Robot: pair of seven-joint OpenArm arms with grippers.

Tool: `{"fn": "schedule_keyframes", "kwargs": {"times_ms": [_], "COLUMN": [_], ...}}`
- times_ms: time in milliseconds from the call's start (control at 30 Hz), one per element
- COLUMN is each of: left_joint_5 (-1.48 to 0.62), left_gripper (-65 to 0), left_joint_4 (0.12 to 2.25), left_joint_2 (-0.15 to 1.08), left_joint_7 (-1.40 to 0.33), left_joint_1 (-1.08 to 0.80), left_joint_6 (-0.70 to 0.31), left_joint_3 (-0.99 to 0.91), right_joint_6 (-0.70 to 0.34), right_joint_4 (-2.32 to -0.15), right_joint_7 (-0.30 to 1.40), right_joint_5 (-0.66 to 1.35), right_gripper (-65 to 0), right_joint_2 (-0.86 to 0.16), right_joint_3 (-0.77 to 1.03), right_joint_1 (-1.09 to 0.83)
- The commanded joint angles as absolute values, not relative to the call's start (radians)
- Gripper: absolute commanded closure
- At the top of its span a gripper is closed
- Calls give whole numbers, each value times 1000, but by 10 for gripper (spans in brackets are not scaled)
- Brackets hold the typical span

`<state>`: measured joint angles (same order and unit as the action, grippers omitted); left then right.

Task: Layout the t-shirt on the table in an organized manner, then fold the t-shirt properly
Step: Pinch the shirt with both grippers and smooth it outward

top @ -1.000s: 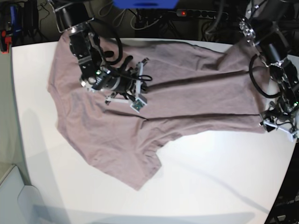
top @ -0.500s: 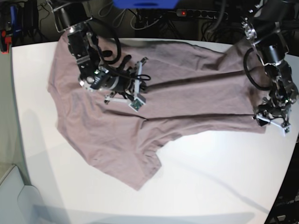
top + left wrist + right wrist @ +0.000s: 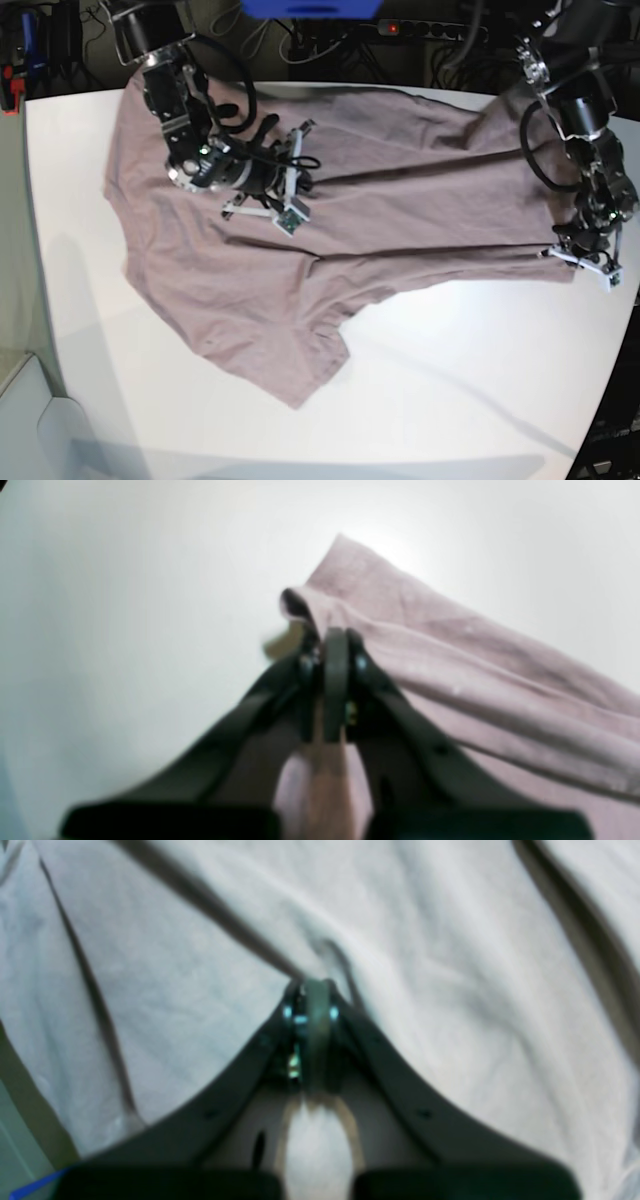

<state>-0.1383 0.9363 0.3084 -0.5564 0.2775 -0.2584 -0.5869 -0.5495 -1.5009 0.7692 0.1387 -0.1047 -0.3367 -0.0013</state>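
The dusty-pink t-shirt (image 3: 400, 200) lies spread and wrinkled across the far half of the white table (image 3: 450, 380), with one sleeve pointing toward the front (image 3: 300, 360). My right gripper (image 3: 300, 185) holds the shirt's middle up off the table. In the right wrist view it (image 3: 315, 990) is shut, pinching a fold of the cloth (image 3: 450, 990), which looks pale there. My left gripper (image 3: 580, 257) is at the shirt's right-hand corner. In the left wrist view it (image 3: 335, 642) is shut on the hem edge of the shirt (image 3: 450, 655), just above the table (image 3: 125, 605).
A power strip with a red light (image 3: 430, 28), cables and a blue object (image 3: 310, 8) sit behind the table's far edge. A pale grey bin (image 3: 30, 420) stands off the front left corner. The table's right edge runs close to my left arm (image 3: 585, 110).
My left gripper has come down a little and closed on the hem at the shirt's right corner. My right gripper has shifted slightly farther back on the shirt.
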Motion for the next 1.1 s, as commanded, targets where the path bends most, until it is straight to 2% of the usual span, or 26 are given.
{"fn": "schedule_keyframes", "kwargs": {"times_ms": [0, 200, 300, 567, 700, 800, 967, 1067], "left_joint_5": [-148, -148, -140, -137, -48, -28, -28, -28], "left_gripper": [-3, -4, -4, -9, -17, -111, -377, -482], "left_joint_4": [984, 1115, 1115, 809, 641, 582, 613, 650], "left_joint_2": [329, 326, 323, 344, 351, 357, 354, 354], "left_joint_7": [-521, -595, -602, -513, -464, -452, -463, -527], "left_joint_1": [308, 315, 369, 547, 644, 671, 670, 668], "left_joint_6": [-254, -254, -252, -251, -251, -251, -251, -257], "left_joint_3": [-588, -590, -588, -588, -588, -591, -595, -595], "right_joint_6": [-547, -547, -547, -547, -547, -547, -547, -547], "right_joint_4": [-1509, -1506, -1506, -1511, -1511, -1512, -1573, -1610], "right_joint_7": [796, 796, 794, 796, 799, 800, 800, 802], "right_joint_5": [128, 128, 128, 128, 128, 128, 128, 128], "right_gripper": [0, 0, 0, 0, 0, 0, 0, 0], "right_joint_2": [-111, -113, -113, -127, -133, -148, -156, -156], "right_joint_3": [-335, -335, -335, -335, -335, -335, -335, -335], "right_joint_1": [-4, -8, -19, -35, -36, -44, -61, -61]}}
